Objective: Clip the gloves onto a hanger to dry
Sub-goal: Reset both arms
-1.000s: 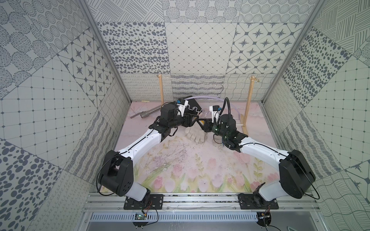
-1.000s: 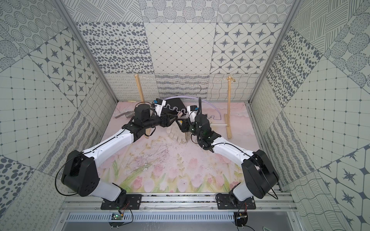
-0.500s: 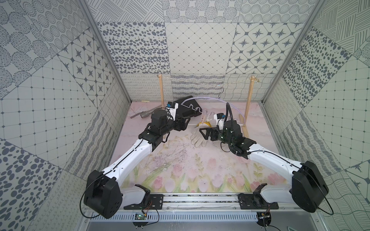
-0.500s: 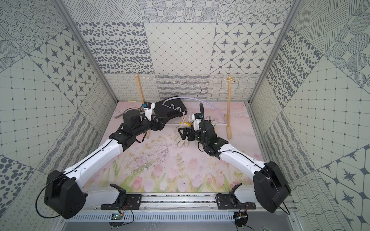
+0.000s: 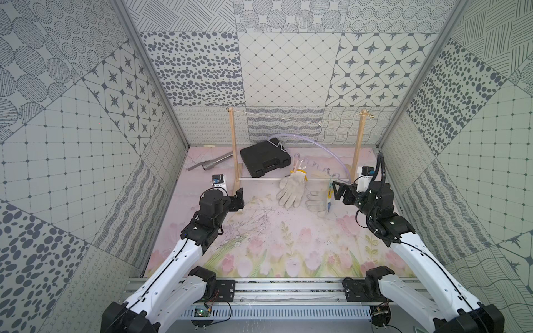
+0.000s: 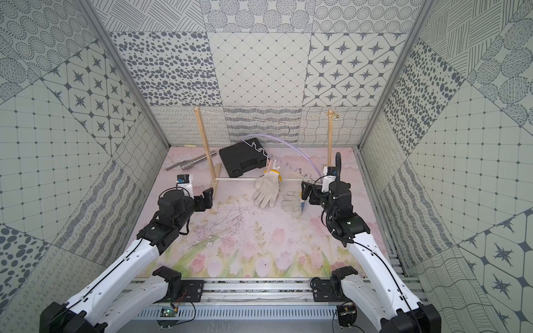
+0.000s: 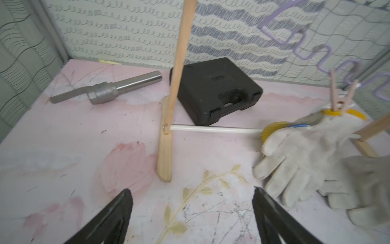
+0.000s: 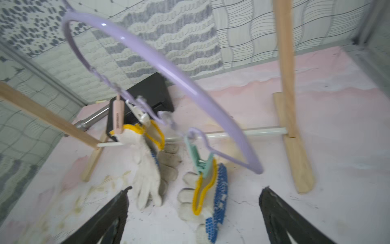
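Note:
The lilac hanger [image 5: 323, 146] [image 8: 168, 69] hangs by its metal hook from the string between two wooden posts. Two plain off-white gloves [image 5: 291, 187] [image 6: 266, 190] [image 7: 306, 156] overlap under a pink clip [image 8: 117, 118], cuffs up and fingers touching the mat. The blue-dotted glove [image 8: 219, 190] [image 5: 318, 201] hangs from a green clip [image 8: 200, 162]. In both top views my left gripper [image 5: 238, 199] [image 6: 206, 199] [image 7: 191, 191] is open and empty, left of the gloves by the left post. My right gripper [image 5: 337, 191] [image 6: 305, 191] [image 8: 197, 188] is open just right of the dotted glove, holding nothing.
The wooden frame's posts [image 5: 234, 150] [image 5: 359, 144] and its white crossbar [image 5: 259, 179] stand across the back of the mat. A black plastic case [image 5: 265, 158] [image 7: 215, 90] lies behind the bar. A metal tool [image 5: 210, 163] [image 7: 105, 90] lies at the back left.
Both arms have drawn back from the hanger toward the sides. Both grippers have opened wide, and the gloves now hang free from the clips.

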{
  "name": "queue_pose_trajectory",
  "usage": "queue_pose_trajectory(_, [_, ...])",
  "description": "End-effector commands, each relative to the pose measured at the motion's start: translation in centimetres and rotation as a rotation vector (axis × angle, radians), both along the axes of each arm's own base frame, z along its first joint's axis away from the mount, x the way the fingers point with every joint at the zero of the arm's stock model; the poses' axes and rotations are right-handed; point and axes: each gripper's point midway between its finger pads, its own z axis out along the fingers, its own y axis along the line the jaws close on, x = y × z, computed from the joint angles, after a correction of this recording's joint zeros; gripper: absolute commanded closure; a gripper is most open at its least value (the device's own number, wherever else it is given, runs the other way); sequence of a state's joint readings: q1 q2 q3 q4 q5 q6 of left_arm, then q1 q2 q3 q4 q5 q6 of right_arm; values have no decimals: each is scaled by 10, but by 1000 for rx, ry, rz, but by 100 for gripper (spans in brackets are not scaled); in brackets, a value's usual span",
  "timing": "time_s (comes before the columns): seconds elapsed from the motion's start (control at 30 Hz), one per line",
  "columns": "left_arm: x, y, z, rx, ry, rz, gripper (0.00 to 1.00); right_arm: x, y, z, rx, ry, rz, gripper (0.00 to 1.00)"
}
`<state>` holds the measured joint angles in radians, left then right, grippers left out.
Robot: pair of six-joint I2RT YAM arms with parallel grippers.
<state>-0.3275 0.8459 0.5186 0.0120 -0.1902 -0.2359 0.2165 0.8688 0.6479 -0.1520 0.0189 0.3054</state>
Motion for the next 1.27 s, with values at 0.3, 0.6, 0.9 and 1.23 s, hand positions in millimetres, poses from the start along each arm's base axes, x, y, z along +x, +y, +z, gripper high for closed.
queue_pose_trajectory(0.3, [33,70,-65,139,-207,211,0,36,-33,-70,-337,-232,-48,1])
queue_pose_trajectory(0.6, [65,71,-101,160,-140,187,0,69,-42,-117,-336,-204,-98,1])
queue_pose_trajectory(0.9, [84,85,-108,149,-46,224,0,81,-54,-125,-290,-98,-107,1])
queue_pose_trajectory(1.23, [84,84,-109,148,-37,217,0,83,-56,-126,-267,-88,-92,1])
